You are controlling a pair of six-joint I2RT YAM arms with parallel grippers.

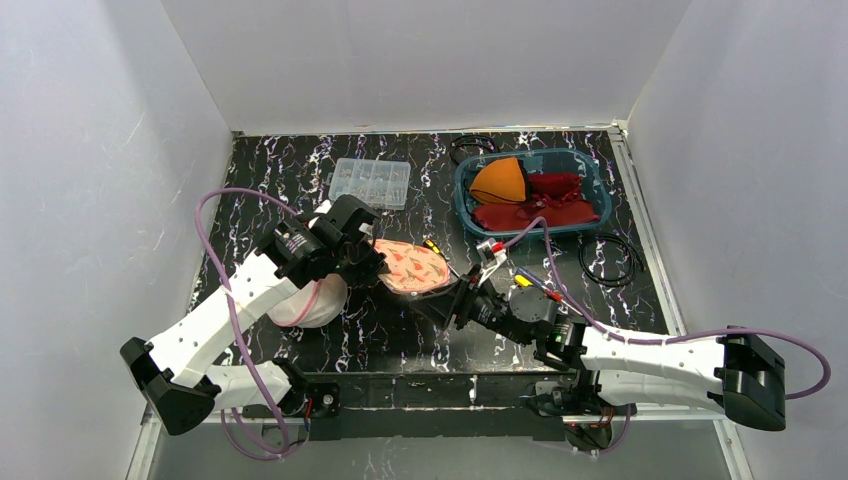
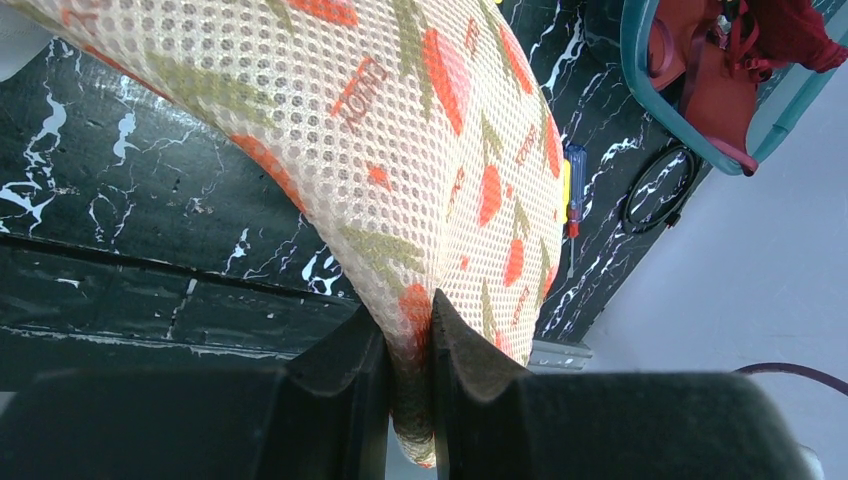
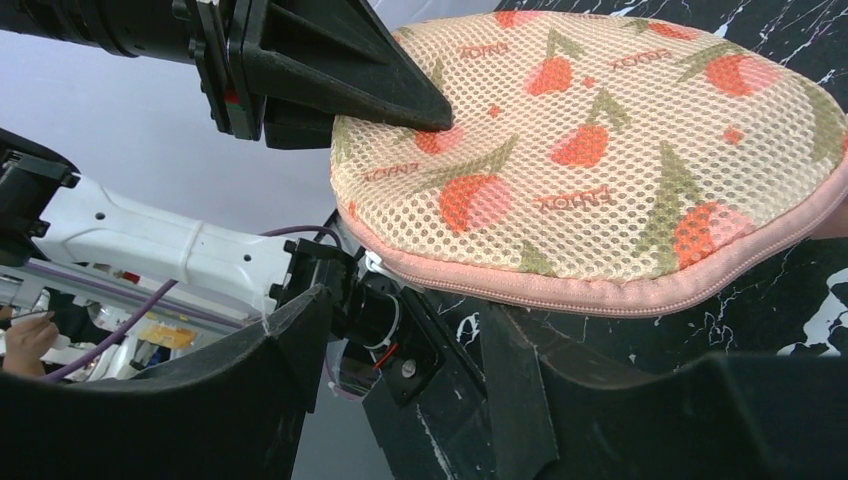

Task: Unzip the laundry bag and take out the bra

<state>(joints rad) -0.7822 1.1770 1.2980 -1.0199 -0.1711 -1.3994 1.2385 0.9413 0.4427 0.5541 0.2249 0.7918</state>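
A black marbled surface (image 1: 400,330) sits inside white walls. At its middle I see the laundry bag (image 1: 412,267), its pink zip edge closed along the part I can see. The left gripper (image 2: 410,330) has its jaws nearly closed, pinching the bag's mesh. The right gripper (image 1: 462,300) holds its jaws apart just beside the zip edge, gripping nothing. A teal tub (image 1: 466,205) at the back right holds red garments (image 1: 545,210) and an orange one (image 1: 499,180).

- The top external camera looks steeply down from high on the near side, taking in the whole marbled table (image 1: 280,165).
- The left wrist camera faces the laundry bag (image 2: 400,130) from very near, its mesh filling much of the view.
- The right wrist camera looks low across the table at the same bag, close up.
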